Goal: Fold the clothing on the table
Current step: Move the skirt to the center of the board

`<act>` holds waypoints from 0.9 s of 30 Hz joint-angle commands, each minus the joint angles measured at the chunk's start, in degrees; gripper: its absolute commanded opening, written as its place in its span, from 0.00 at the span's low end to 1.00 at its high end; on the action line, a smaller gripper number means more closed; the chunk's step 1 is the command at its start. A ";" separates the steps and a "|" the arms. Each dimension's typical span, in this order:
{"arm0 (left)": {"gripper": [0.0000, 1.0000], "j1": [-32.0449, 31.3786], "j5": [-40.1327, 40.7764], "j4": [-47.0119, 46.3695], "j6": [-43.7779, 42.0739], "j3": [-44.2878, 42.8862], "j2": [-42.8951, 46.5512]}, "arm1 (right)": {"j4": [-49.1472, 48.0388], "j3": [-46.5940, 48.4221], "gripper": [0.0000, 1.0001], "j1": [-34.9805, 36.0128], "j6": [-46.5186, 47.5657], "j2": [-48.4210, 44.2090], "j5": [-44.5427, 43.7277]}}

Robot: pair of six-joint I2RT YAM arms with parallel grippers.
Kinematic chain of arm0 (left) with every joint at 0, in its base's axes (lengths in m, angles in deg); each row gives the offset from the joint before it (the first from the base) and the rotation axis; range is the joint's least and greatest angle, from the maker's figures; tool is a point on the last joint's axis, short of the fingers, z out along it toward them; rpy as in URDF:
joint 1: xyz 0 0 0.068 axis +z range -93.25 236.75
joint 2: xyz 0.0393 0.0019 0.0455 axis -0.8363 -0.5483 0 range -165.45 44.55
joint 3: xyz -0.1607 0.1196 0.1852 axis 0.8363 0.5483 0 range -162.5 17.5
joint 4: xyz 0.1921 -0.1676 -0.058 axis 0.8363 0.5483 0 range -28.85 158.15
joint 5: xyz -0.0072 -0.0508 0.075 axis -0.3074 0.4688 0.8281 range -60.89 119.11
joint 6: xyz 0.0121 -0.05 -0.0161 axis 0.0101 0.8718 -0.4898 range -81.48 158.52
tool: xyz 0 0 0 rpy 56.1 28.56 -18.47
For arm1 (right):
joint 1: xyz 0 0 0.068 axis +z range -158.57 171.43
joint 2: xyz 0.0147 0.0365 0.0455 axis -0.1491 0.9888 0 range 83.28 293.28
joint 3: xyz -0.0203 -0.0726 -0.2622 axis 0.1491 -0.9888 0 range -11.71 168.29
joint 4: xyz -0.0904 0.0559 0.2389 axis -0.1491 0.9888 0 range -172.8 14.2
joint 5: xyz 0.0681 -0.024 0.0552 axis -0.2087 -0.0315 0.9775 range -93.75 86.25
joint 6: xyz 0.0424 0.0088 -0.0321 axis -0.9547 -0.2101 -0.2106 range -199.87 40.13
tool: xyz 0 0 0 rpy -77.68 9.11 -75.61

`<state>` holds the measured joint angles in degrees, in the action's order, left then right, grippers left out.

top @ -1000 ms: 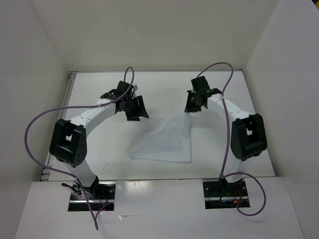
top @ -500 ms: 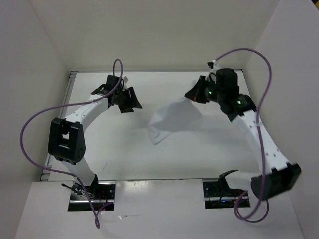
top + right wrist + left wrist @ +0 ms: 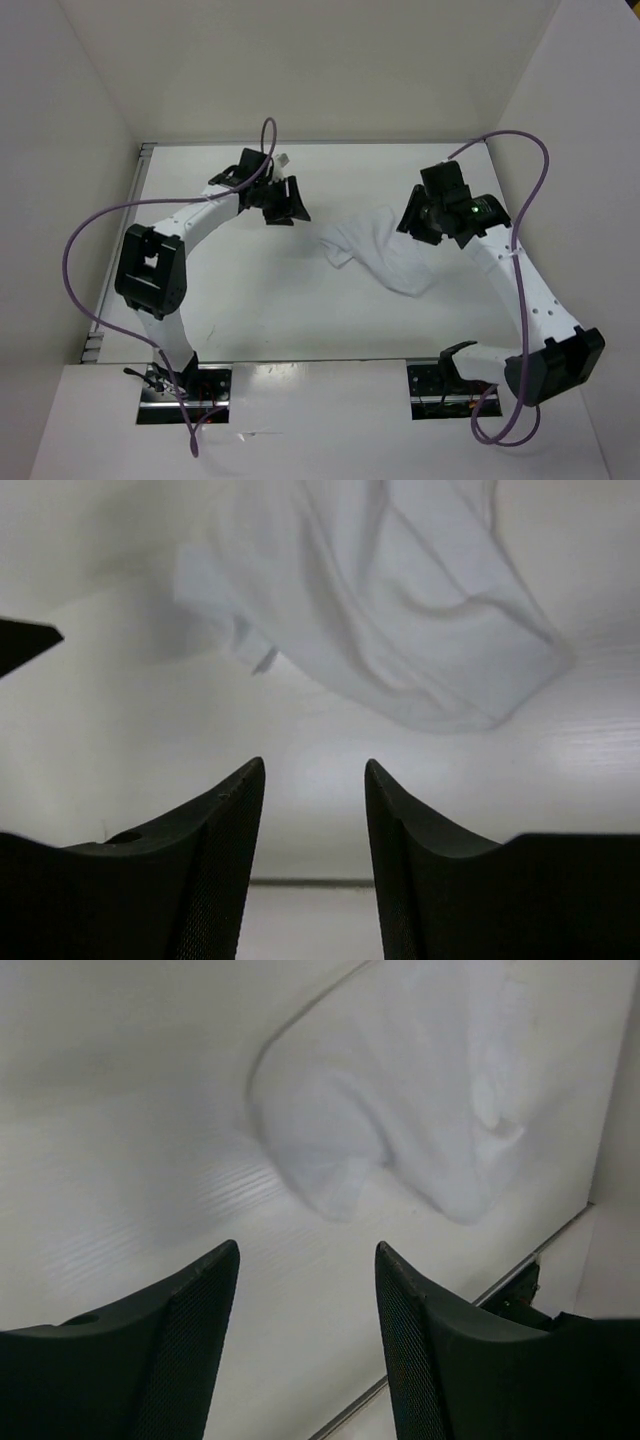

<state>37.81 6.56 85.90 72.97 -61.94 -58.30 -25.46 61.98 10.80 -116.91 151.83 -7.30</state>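
The clothing (image 3: 385, 252) lies as a crumpled white heap on the table (image 3: 250, 290), right of the middle. My right gripper (image 3: 411, 220) hovers at the heap's upper right edge; its jaws are open and empty. In the right wrist view the clothing (image 3: 400, 610) lies just beyond the open right gripper (image 3: 314, 765), apart from it. My left gripper (image 3: 288, 208) stands open over bare table, left of the heap. The left wrist view has the clothing (image 3: 400, 1110) well ahead of the empty left gripper (image 3: 306, 1250).
Upright white walls close in the table at the left (image 3: 70, 150), back and right (image 3: 590, 150). A metal rail (image 3: 143, 170) runs along the left edge. Purple cables (image 3: 100, 220) loop off both arms. The arm bases (image 3: 185, 385) sit at the near edge.
The right gripper had lifted the clothing off the table and has now opened and let it go; it dropped in a crumpled heap further right. The left gripper shifted slightly right, still open.
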 commanded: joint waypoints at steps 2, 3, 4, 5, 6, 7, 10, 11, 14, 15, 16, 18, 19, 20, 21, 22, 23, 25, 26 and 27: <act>0.64 -3.47 -5.74 -7.60 -1.76 -9.58 -3.84 | -6.00 3.82 0.50 -0.30 -0.58 6.04 -12.18; 0.64 -4.52 -8.71 -9.44 -2.63 -11.77 -6.64 | -7.23 4.61 0.50 -1.09 0.12 7.28 -12.79; 0.64 -5.14 -10.83 -10.50 -4.29 -17.01 -8.23 | -7.24 4.62 0.50 -1.79 0.12 8.43 -12.80; 0.64 -6.01 -12.33 -10.51 -9.44 -20.54 -9.99 | -8.20 4.62 0.50 -1.80 0.12 9.48 -12.80; 0.64 -6.80 -14.35 -6.60 -12.89 -25.02 -15.14 | -8.73 4.10 0.50 -2.58 0.12 10.97 -12.80; 0.66 -8.29 -15.67 -2.99 -16.84 -30.46 -18.32 | -9.35 4.09 0.49 -3.11 -0.49 11.51 -12.80; 0.66 -10.67 -16.21 11.69 -29.25 -53.31 -31.51 | -9.35 1.47 0.49 -4.17 -3.03 12.04 -12.80; 0.66 -10.68 -16.21 16.33 -31.27 -57.89 -34.32 | -9.35 0.59 0.48 -4.17 -3.82 11.52 -11.93; 0.66 -11.65 -17.61 19.81 -35.07 -72.50 -45.74 | -9.35 -2.84 0.47 -6.10 -5.68 9.94 -9.55; 0.66 -11.65 -18.23 19.81 -34.38 -74.52 -47.52 | -9.35 -3.72 0.47 -6.89 -6.72 9.93 -8.85; 0.66 -11.65 -18.24 19.81 -33.85 -78.90 -49.19 | -9.35 -5.30 0.47 -7.42 -6.73 9.15 -8.84; 0.66 -11.65 -18.24 20.33 -33.15 -82.53 -53.57 | -9.35 -6.45 0.47 -8.82 -7.35 8.26 -8.23; 0.66 -11.65 -18.24 20.33 -32.53 -83.50 -54.64 | -8.66 -7.06 0.47 -9.35 -7.35 7.65 -7.62; 0.66 -11.65 -17.71 20.33 -32.52 -84.03 -56.31 | -7.87 -7.07 0.47 -10.23 -7.35 7.65 -7.61; 0.66 -11.65 -17.19 20.33 -32.52 -84.56 -57.02 | -7.86 -7.07 0.47 -10.24 -7.35 6.95 -7.61; 0.66 -11.65 -16.66 20.33 -32.52 -84.56 -57.81 | -7.34 -7.59 0.47 -11.02 -7.35 6.42 -7.61; 0.67 -11.65 -16.13 20.33 -32.52 -84.56 -59.12 | -7.33 -7.60 0.47 -11.81 -7.35 6.42 -7.61; 0.67 -11.65 -14.12 20.33 -31.82 -85.09 -60.36 | -7.33 -8.21 0.47 -12.34 -7.35 5.28 -7.00; 0.67 -12.17 -12.89 20.33 -31.30 -85.09 -60.89 | -7.33 -8.21 0.47 -12.34 -7.35 5.27 -6.30; 0.67 -12.17 -11.57 19.81 -31.29 -85.70 -61.76 | -7.33 -8.91 0.47 -12.34 -7.35 4.75 -6.29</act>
<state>25.81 -7.45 106.19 42.88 -144.19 -119.00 -32.78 54.20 -1.02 -123.38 159.46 -14.34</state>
